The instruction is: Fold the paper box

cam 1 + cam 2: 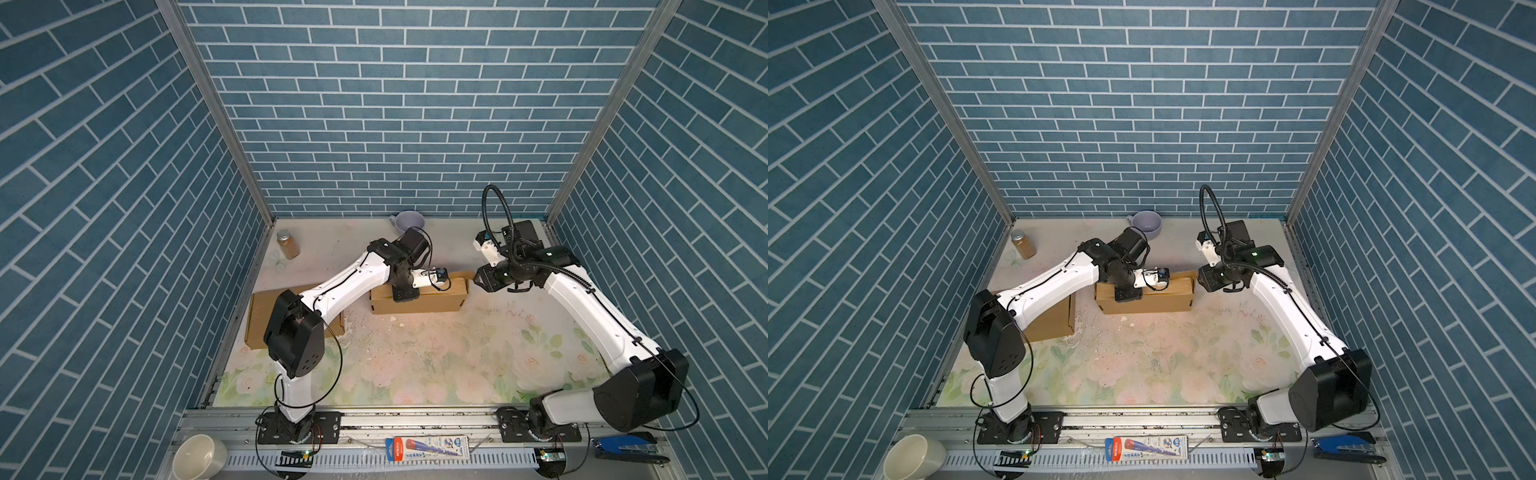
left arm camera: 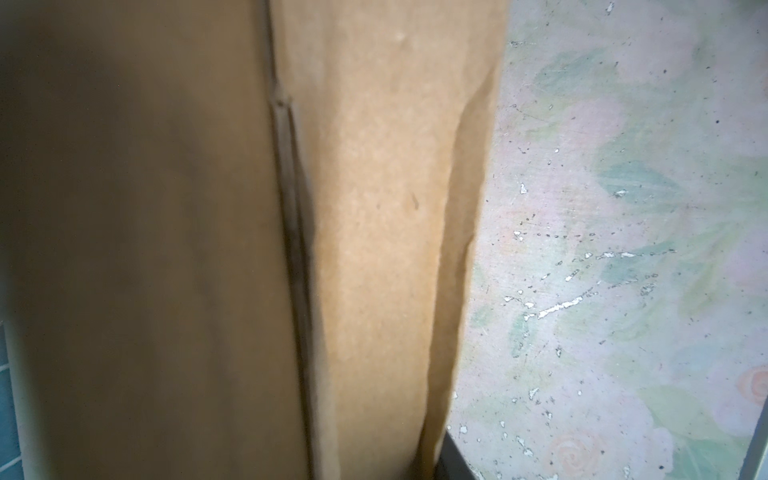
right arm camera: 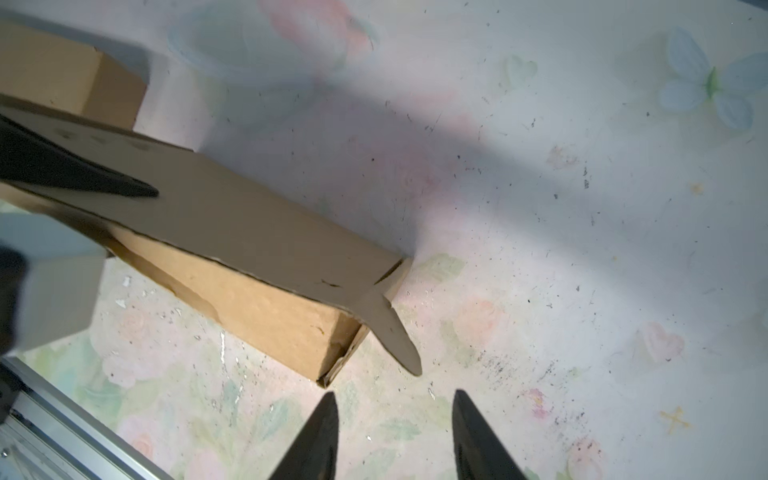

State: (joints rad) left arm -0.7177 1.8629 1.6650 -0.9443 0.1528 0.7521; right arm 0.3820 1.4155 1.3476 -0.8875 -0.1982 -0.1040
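Note:
The paper box (image 1: 432, 302) (image 1: 1154, 301) is a long brown carton in the middle of the table. Its lid (image 3: 249, 232) lies almost flat over the top. A pointed side flap (image 3: 395, 332) sticks out past the right end. My left gripper (image 1: 419, 289) rests on the box. One black finger (image 3: 104, 178) lies along the lid, and another finger (image 2: 453, 461) shows beside the front wall (image 2: 374, 249). Its jaws are nearly closed, most likely on the box. My right gripper (image 3: 392, 399) (image 1: 478, 279) hangs open and empty just off the box's right end, close to the flap.
A second brown carton (image 1: 259, 316) sits at the left under my left arm. A spice jar (image 1: 287, 244) and a lavender cup (image 1: 409, 224) stand near the back wall. On the front rail lie a white bowl (image 1: 199, 457), a packaged tool (image 1: 428, 448) and a blue stapler (image 1: 623, 446).

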